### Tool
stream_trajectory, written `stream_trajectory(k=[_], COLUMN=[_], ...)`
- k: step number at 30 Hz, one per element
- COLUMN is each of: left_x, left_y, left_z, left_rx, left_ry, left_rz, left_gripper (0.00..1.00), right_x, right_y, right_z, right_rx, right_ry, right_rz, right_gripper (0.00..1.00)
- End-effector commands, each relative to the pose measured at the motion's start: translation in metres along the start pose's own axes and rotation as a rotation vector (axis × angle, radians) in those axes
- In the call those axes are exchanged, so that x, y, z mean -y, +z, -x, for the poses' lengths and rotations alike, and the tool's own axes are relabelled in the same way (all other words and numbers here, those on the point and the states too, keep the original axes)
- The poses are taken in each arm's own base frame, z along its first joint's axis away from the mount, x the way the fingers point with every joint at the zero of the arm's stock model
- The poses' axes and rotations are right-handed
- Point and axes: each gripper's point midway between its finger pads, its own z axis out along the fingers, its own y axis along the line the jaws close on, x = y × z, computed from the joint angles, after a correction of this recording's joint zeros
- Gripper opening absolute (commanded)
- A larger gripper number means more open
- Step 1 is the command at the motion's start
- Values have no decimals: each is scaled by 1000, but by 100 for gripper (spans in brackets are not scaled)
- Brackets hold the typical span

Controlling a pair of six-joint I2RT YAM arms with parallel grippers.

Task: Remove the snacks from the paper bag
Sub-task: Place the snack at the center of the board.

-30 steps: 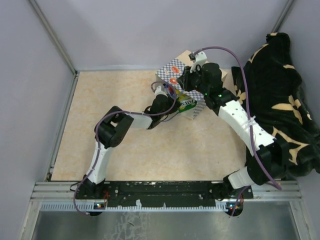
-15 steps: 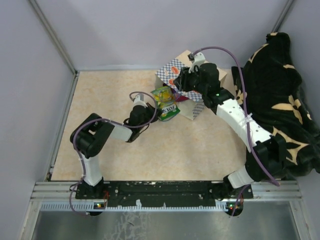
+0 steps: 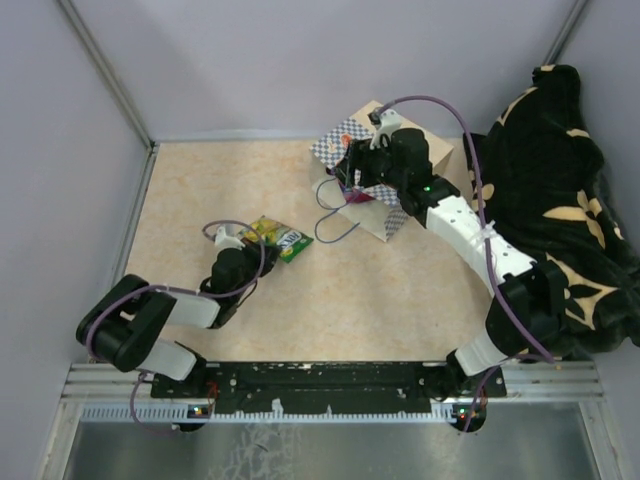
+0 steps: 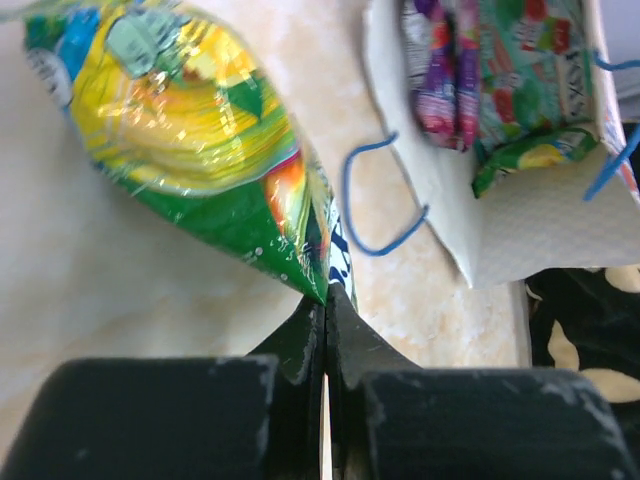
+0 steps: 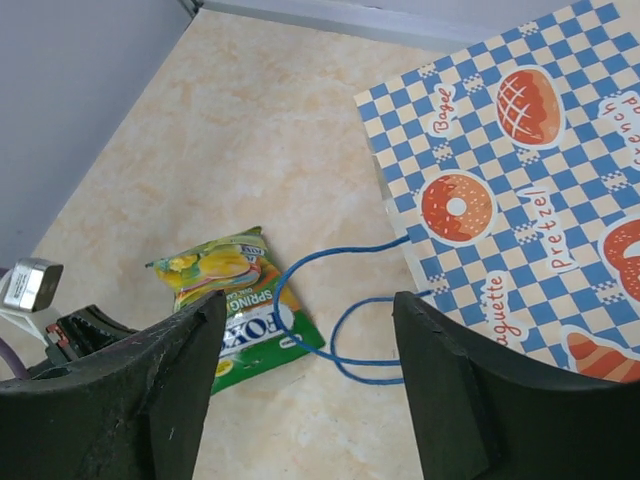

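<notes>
The left hand [image 4: 325, 305] is closed tight on one corner of a green and yellow packet [image 4: 190, 130]; its fingers meet with only the foil edge between them; from above, this hand [image 3: 252, 256] is low over the near left part of the counter [image 3: 400, 290], and the packet [image 3: 277, 238] seems to lie flat just beyond it, well apart from the bag [image 3: 437, 150].

The bag is at the far middle of the counter, its mouth turned toward the left hand; inside it a purple packet [image 4: 440, 70] and a teal packet [image 4: 520, 80] lie side by side against the cream wall [image 4: 520, 230]; two blue cords [image 5: 335, 300] trail from the mouth onto the counter.

The right hand [image 5: 310, 315] is spread wide and holds nothing; counter and cords show between its fingers; it hangs at the bag's mouth end, by the blue and white checked band [image 5: 520, 180]; whether it touches the paper I cannot tell.

A black and tan blanket [image 3: 560, 200] is heaped at the right, beside the bag.
</notes>
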Motion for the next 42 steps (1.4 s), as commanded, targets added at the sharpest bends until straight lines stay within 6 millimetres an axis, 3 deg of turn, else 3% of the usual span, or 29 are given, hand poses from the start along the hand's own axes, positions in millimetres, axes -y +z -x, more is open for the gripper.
stream_trajectory(k=[1, 3, 4, 5, 6, 7, 9, 11, 13, 19, 24, 28, 33, 38, 42], left_x=[-17, -17, -14, -8, -1, 11, 36, 35, 45, 32, 10, -12, -28, -18, 4], left_y=[-25, -30, -30, -28, -23, -18, -5, 3, 8, -23, -48, -47, -14, 25, 43], left_z=[28, 35, 36, 37, 36, 34, 27, 11, 21, 38, 44, 55, 67, 71, 76], left_rx=[166, 199, 200, 188, 168, 133, 41, -113, -145, -110, -120, -100, -150, -206, -211], left_ry=[-153, -184, -185, -169, -136, -63, 120, 274, 384, 493, 473, 491, 548, 620, 627], left_rz=[51, 47, 40, 29, 12, -24, -86, -22, 13, 61, 182, 269, 318, 291, 230], left_gripper=[0, 5, 16, 34, 67, 82, 86, 86, 86, 88, 91, 95, 72, 51, 21], right_x=[-26, -33, -36, -40, -43, -47, -55, -65, -76, -108, -110, -104, -89, -75, -79], right_y=[1, 2, 2, 2, 1, 1, 1, 0, -2, -17, -12, 7, 30, 55, 74], right_z=[10, 7, 6, 4, 2, -1, -10, -24, -38, -80, -111, -137, -155, -173, -168], right_rx=[46, 36, 35, 31, 28, 25, 15, -1, -3, 79, 56, -40, -123, -158, -144], right_ry=[-28, -42, -49, -55, -59, -60, -63, -77, -99, 29, 177, 234, 271, 273, 273], right_rz=[64, 76, 78, 83, 90, 96, 105, 109, 106, 157, 166, 117, -5, -86, -66], right_gripper=[70, 72, 74, 75, 77, 79, 82, 84, 84, 74, 72, 69, 53, 43, 33])
